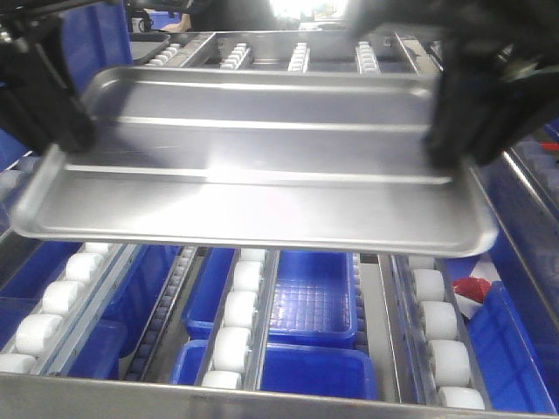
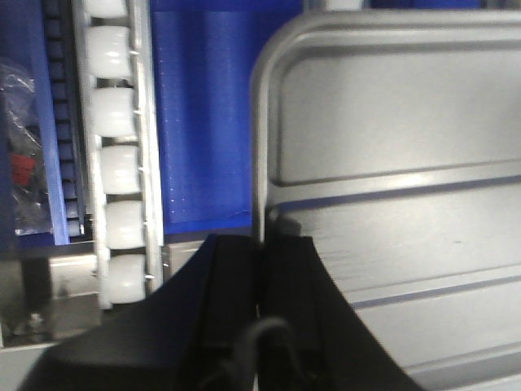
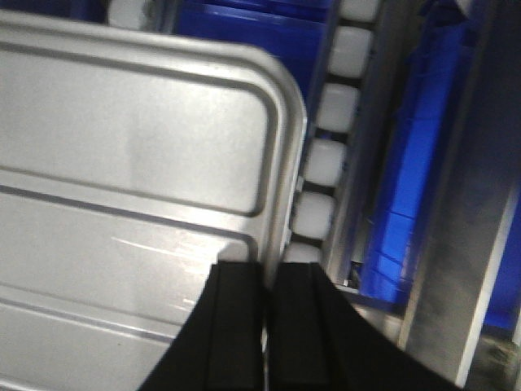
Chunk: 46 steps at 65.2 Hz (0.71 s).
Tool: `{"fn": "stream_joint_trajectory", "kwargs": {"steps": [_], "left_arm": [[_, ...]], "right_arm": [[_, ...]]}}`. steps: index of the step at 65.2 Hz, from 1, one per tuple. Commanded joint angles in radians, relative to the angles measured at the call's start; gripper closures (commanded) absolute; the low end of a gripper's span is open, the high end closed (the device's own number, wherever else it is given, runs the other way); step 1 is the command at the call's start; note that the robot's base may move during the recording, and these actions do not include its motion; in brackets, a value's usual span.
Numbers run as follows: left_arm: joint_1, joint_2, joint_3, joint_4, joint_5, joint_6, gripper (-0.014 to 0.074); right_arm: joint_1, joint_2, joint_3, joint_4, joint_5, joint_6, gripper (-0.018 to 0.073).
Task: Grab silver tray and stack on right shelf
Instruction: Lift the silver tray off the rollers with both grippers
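Silver tray, shiny rectangular metal with rounded corners, a low raised rim and two long parallel ridges on its base, is held in the air, touching nothing but the two grippers. Its open side faces up. The long axis runs left to right across the front view, and the ridges run the same way. The near long edge hangs above the front half of a steel roller rack and the far long edge reaches toward the rack's back. Left gripper, black: in the left wrist view its two fingers are pressed close together on the rim of the tray's left short end, one inside the rim and one outside. Right gripper, black: the same pinch on the rim of the right short end, near a rounded corner. Under the tray are lanes of big white plastic rollers, and below them blue plastic bins with ribbed floors. A small red object lies low by the rack's right side; I cannot tell what it is.
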Motion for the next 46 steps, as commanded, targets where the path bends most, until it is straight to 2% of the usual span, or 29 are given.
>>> {"fn": "stream_joint_trajectory", "kwargs": {"steps": [1, 5, 10, 19, 29, 46], "left_arm": [[-0.072, -0.034, -0.034, 0.076, -0.041, -0.087, 0.0690], [-0.115, -0.034, -0.034, 0.118, -0.053, -0.142, 0.0690], [-0.145, -0.034, -0.034, 0.143, -0.060, -0.173, 0.0690], [-0.151, -0.034, -0.034, 0.143, -0.061, -0.178, 0.0689], [-0.151, -0.034, -0.034, 0.178, -0.058, -0.178, 0.0690], [-0.151, -0.034, -0.034, 0.177, -0.058, -0.178, 0.0691]], "right_arm": [[0.017, -0.068, -0.024, -0.063, 0.016, -0.022, 0.0502], [0.022, -0.086, -0.024, -0.063, 0.018, -0.022, 0.0502], [0.023, -0.092, -0.024, -0.063, 0.018, -0.022, 0.0502], [0.023, -0.092, -0.024, -0.063, 0.016, -0.022, 0.0502], [0.023, -0.092, -0.024, -0.063, 0.016, -0.022, 0.0502], [0.023, -0.092, -0.024, -0.063, 0.016, -0.022, 0.0502]]}}
